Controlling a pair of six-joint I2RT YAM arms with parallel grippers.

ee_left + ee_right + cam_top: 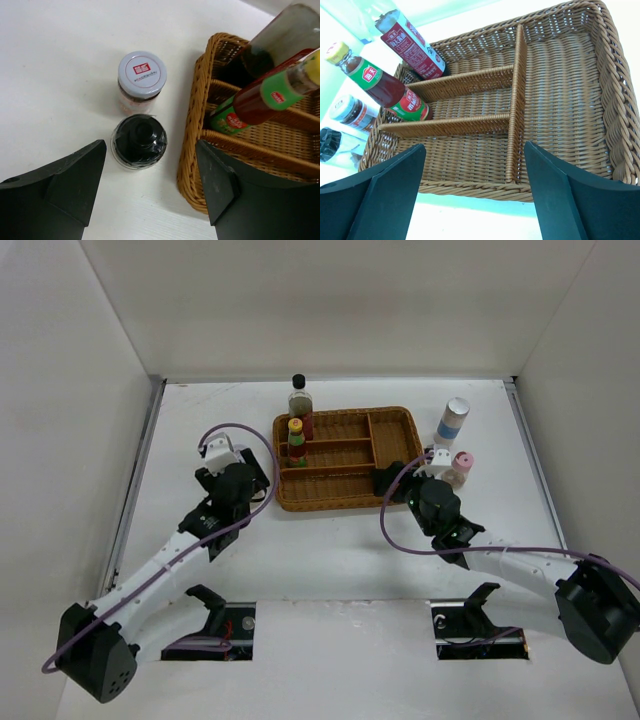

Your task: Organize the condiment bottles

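Two bottles are in and four are outside as we sort the condiments. The tall clear black-capped bottle [300, 400] stands in the far left slot of the wicker divided tray [345, 505]. The red yellow-capped sauce bottle [297, 440] stands in the middle left slot beside it. The near left slot and the wide right compartment hold nothing.

Our left gripper [150, 147] hangs just off the tray's left wall, jaws apart and gripping nothing. The dark squat bottle [139, 141] stands on the table [330, 560] below the gap between the fingers. The white-lidded jar [142, 75] stands just beyond it, very close or touching.

Our right gripper [474, 145] hovers over the tray's near right edge, also spread and empty. The pink-lidded jar [460, 466] and the white blue-banded cylinder [453, 420] wait on the table to the tray's right.

We judge the dark bottle to be the next pick. That calls for a straight descent, jaws closing around its body without knocking the neighbouring jar, then a lift over the wicker wall into a free slot.
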